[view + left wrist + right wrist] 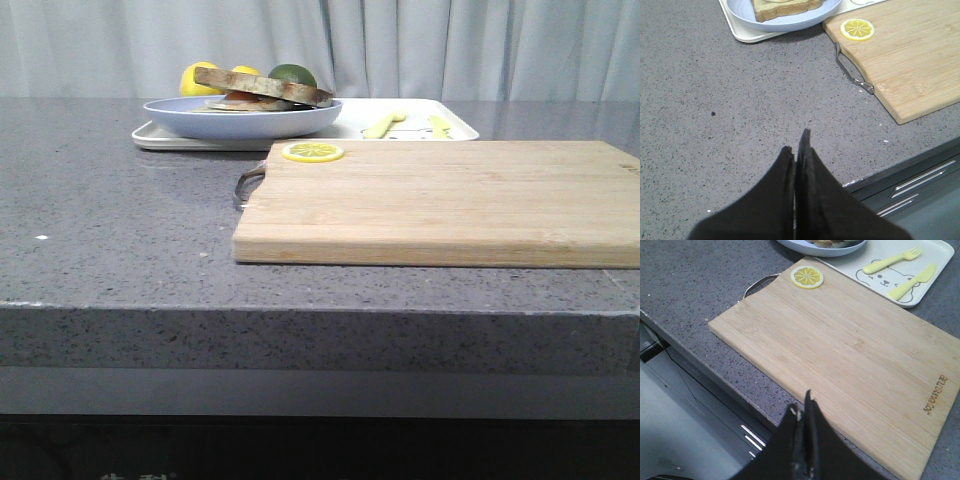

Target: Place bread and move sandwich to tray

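Note:
The sandwich point(240, 102) is a low stack on a round light-blue plate point(240, 120), and the plate rests on the left end of the white tray point(350, 128). The bread point(265, 87), a brown-crusted slice, lies tilted on top of the stack; its pale face point(785, 6) shows in the left wrist view. My left gripper point(797, 142) is shut and empty above bare counter, well short of the plate point(785, 22). My right gripper point(802, 405) is shut and empty over the cutting board's near edge. Neither gripper appears in the front view.
A pale wooden cutting board point(450, 200) with a metal handle point(852, 70) lies in front of the tray, a lemon slice point(312, 152) on its far left corner. A yellow fork point(890, 260) and knife point(912, 280) lie on the tray's right half. Lemons point(197, 78) and a lime point(292, 74) sit behind the plate.

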Robot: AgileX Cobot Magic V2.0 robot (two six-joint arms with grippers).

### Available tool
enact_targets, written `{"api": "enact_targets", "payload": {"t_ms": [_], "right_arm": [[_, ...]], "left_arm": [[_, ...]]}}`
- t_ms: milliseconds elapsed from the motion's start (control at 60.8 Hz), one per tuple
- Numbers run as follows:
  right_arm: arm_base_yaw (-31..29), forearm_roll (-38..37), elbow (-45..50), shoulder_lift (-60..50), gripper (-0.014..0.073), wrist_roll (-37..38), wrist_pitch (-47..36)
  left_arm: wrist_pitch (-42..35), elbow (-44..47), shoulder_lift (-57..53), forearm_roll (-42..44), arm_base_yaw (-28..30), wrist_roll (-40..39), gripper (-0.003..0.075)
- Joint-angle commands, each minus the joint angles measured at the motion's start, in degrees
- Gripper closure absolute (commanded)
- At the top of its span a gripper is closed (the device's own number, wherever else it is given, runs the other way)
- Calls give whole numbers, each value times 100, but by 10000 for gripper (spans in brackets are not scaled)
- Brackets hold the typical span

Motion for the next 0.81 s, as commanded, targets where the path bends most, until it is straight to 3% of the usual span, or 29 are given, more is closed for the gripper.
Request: {"api": "enact_targets", "payload": {"t_ms": [0,214,378,526,789], "right_arm": [[-24,-23,-142,-10,662,-17,-416],[-24,-23,-142,-10,662,-17,-405],[-24,-23,-142,-10,662,-17,-405],[-24,-23,-142,-10,662,-17,-405],[-24,-23,-142,-10,662,-17,-405]], "left_arm": [[-497,-55,-152,-62,20,-47,738],[-1229,778,-1148,114,921,-47,738],[-2585,1945,-2083,59,1540,-47,738],[-3840,3235,-2962,-79,1802,-47,738],[-4942,4542,-3586,-504,2010,-47,738]]}}
